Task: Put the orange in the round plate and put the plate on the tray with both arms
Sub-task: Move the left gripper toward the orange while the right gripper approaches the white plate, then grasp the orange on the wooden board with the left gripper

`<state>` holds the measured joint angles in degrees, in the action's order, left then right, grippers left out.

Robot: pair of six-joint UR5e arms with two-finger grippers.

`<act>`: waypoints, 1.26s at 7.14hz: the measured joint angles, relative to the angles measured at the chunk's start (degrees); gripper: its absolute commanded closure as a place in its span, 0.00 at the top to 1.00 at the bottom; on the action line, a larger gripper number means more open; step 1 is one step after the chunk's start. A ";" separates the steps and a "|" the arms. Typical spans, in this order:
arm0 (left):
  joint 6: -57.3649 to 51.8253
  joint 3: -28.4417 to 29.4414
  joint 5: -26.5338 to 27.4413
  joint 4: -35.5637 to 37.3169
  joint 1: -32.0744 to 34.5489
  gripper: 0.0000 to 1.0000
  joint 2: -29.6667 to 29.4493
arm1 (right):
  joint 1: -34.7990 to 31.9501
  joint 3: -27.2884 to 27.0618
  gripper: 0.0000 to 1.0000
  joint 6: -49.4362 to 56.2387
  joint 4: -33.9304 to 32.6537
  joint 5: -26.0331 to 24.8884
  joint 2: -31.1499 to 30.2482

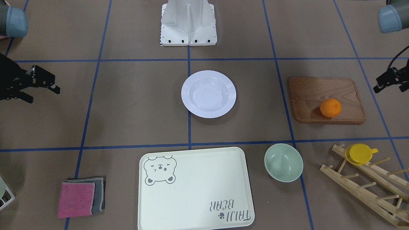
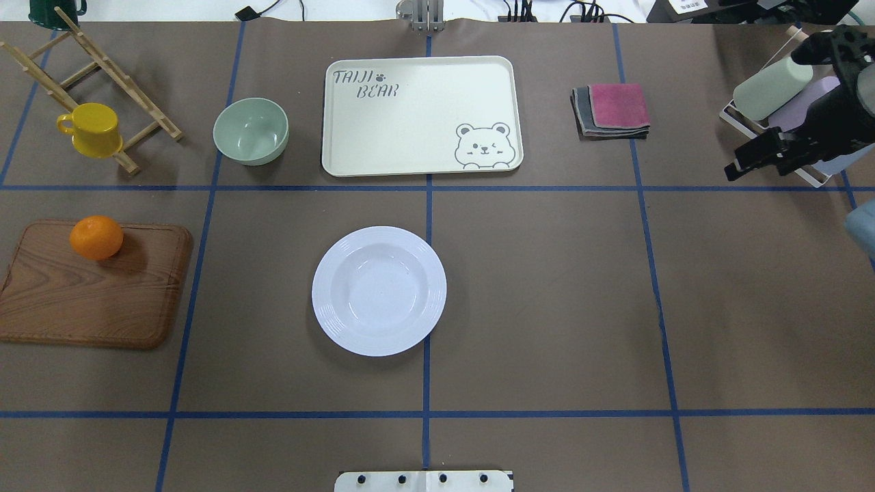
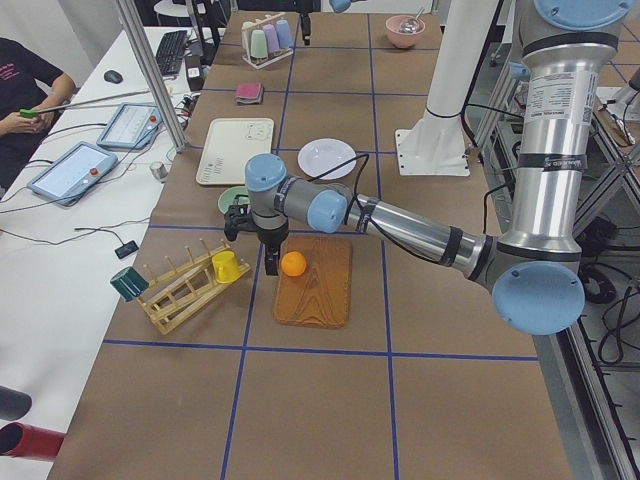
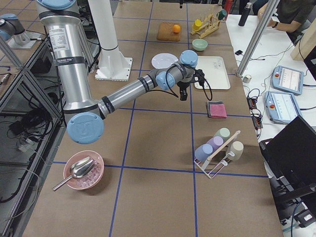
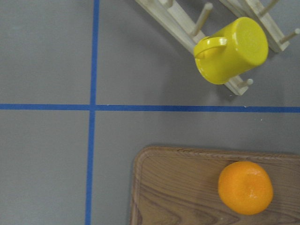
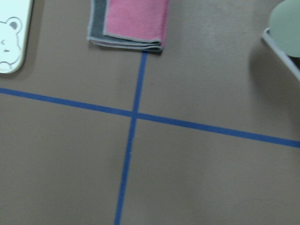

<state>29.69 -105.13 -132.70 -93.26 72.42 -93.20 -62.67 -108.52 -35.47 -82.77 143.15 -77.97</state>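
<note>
The orange (image 1: 330, 107) (image 2: 96, 237) lies on a brown wooden board (image 1: 319, 92). In the left wrist view the orange (image 5: 245, 187) shows at the lower right. The white round plate (image 1: 208, 94) (image 2: 379, 290) sits empty mid-table. The cream tray (image 1: 195, 188) (image 2: 417, 113) with the bear drawing lies beyond it, also empty. My left gripper (image 1: 377, 84) (image 3: 252, 250) hovers open, above the table beside the board's outer edge. Far on the other side, my right gripper (image 1: 44, 94) (image 2: 745, 164) hangs open, holding nothing.
A pale green bowl (image 1: 283, 162) stands beside the tray. A wooden rack (image 1: 367, 185) holds a yellow cup (image 1: 359, 154). Folded pink and grey cloths (image 2: 612, 109) lie right of the tray. A wire rack of cups (image 2: 772, 89) sits under the right arm.
</note>
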 measured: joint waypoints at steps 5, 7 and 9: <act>8.97 11.24 0.32 -12.28 -5.46 0.99 -5.29 | 8.37 6.86 1.00 -18.35 20.30 4.94 8.57; 13.93 12.43 1.85 -16.63 -7.90 0.99 -5.16 | 11.83 9.12 1.00 -24.22 28.79 3.19 9.57; 16.94 12.43 4.31 -19.23 -10.25 0.99 -4.20 | 15.22 9.26 1.00 -25.78 31.41 0.23 10.12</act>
<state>46.63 -92.71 -128.38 -112.49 62.17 -97.40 -47.44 -99.26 -61.26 -51.36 143.38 -67.85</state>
